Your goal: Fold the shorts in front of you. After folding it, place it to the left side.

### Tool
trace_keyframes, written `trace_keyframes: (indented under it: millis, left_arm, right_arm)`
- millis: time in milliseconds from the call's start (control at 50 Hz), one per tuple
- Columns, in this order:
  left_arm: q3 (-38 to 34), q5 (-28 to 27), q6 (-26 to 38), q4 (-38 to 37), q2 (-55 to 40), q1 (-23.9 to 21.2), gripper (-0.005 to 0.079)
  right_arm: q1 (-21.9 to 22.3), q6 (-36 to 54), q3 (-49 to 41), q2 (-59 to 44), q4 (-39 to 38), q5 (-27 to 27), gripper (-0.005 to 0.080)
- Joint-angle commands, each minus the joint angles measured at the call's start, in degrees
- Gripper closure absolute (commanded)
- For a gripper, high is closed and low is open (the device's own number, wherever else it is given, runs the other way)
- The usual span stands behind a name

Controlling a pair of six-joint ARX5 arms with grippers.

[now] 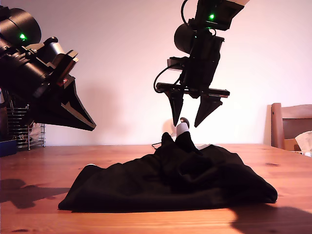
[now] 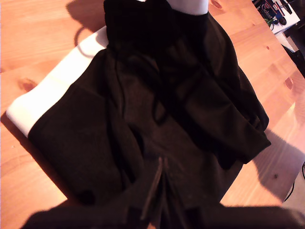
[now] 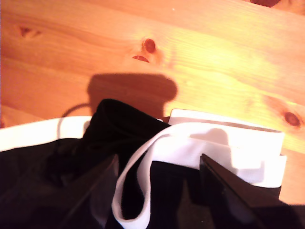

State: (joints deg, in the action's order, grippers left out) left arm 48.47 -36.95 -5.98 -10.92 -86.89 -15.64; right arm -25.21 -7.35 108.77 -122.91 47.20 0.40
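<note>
The shorts [image 1: 175, 183] lie in a wrinkled black heap on the wooden table [image 1: 39, 165], with one peak of cloth raised and a white bit [image 1: 183, 127] at its top. My second gripper [image 1: 187, 124] hangs open just above that peak, touching nothing. In its wrist view the white waistband [image 3: 228, 152] curls between the spread fingers [image 3: 224, 191] of my second gripper [image 3: 158, 157]. My first gripper [image 1: 91, 127] is raised at the exterior view's left, shut and empty. It looks down on the shorts [image 2: 157, 105] past its shut tips [image 2: 160, 164].
A wire rack [image 1: 22, 129] and a blue object [image 1: 7, 146] stand at the exterior view's far left. A wooden chair [image 1: 290, 124] and a pale crumpled thing [image 1: 304, 141] are at its right edge. Bare table wood [image 3: 190, 52] lies beyond the waistband.
</note>
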Motion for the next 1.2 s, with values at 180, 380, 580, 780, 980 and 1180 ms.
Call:
trace_keyframes:
  millis: [180,380,580,780,980,1180]
  left_arm:
    - [0.3,0.0,0.0,0.2,-1.0,0.0,0.0763]
    - [0.3,0.0,0.0,0.2,-1.0,0.0,0.0763]
    - [0.3,0.0,0.0,0.2,-1.0,0.0,0.0763]
    - [0.3,-0.1,0.0,0.2,-1.0,0.0,0.0763]
    - [0.3,-0.4,-0.1,0.2,-1.0,0.0,0.0763]
    - [0.3,-1.8,-0.7,-0.1,-1.0,0.0,0.0763]
  right_arm:
    - [-0.3,-1.1,0.0,-2.3,0.5,-0.3,0.0289]
    - [-0.3,-1.7,0.0,-2.3,0.0,-0.5,0.0290]
    - [-0.1,-4.8,0.0,-2.3,1.0,-1.5,0.0275]
    - [0.0,-9.4,0.0,-4.0,8.1,0.4,0.0000]
    - [0.1,-12.2,0.0,-6.4,9.4,-7.6,0.0001]
    - [-0.3,-12.4,0.0,-6.6,5.9,-16.8,0.0001]
